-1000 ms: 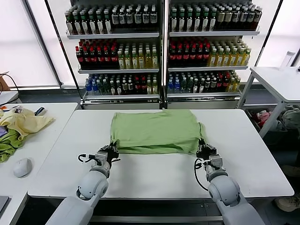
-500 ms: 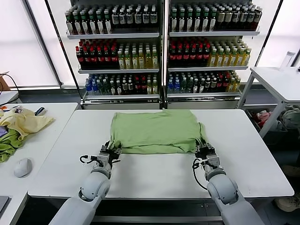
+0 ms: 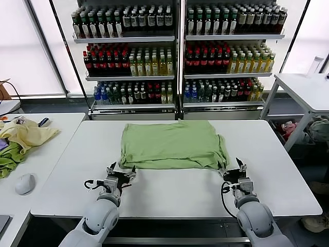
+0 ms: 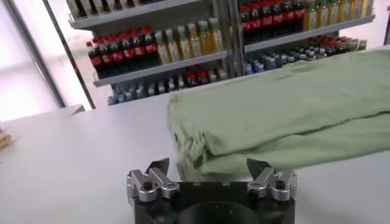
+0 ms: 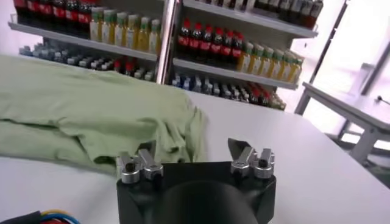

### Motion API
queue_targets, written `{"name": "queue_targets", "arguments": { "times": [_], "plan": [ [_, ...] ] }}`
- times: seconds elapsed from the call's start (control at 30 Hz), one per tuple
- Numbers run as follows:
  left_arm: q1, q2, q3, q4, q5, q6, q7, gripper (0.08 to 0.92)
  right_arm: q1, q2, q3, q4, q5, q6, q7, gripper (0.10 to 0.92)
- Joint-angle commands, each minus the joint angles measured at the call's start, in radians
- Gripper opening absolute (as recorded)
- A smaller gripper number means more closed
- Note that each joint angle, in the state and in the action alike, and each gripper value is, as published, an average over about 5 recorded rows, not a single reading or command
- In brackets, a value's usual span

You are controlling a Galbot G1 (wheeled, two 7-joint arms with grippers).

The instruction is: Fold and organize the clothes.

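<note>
The light green shirt lies folded flat in the middle of the white table; no collar or print shows. My left gripper is open and empty, just in front of the shirt's front left corner. My right gripper is open and empty, just in front of the front right corner. Neither gripper touches the cloth. In the left wrist view the gripper faces the shirt's folded edge. In the right wrist view the gripper faces the bunched corner.
A side table on the left holds a pale yellow garment, a darker green cloth and a computer mouse. Shelves of bottles stand behind the table. Another white table stands at the right.
Both grippers let go of the shirt's front corners, opened and drew back toward me. The shirt's front edge dropped flat onto the table.
</note>
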Motion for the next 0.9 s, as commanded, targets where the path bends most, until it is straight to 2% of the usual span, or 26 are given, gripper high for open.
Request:
{"name": "queue_targets", "arguments": {
  "times": [0.03, 0.27, 0.37, 0.57, 0.9],
  "plan": [
    [-0.017, -0.007, 0.000, 0.020, -0.050, 0.033, -0.017, 0.823, -0.013, -0.001, 0.011, -0.007, 0.108, 0.000, 0.028, 0.822],
    [-0.068, -0.026, -0.011, 0.042, -0.108, 0.031, -0.052, 0.823, 0.045, 0.008, -0.041, -0.047, 0.170, -0.013, 0.027, 0.823],
    [-0.078, -0.027, -0.017, 0.049, -0.129, 0.024, -0.056, 0.823, 0.072, 0.009, -0.053, -0.075, 0.203, -0.030, 0.026, 0.797],
    [-0.083, -0.022, -0.016, 0.085, -0.176, 0.052, -0.054, 0.794, 0.102, 0.011, -0.070, -0.125, 0.244, -0.058, 0.033, 0.639],
    [-0.089, -0.020, -0.019, 0.100, -0.248, 0.064, -0.053, 0.524, 0.095, -0.003, -0.071, -0.126, 0.267, -0.059, 0.028, 0.345]
  ]
}}
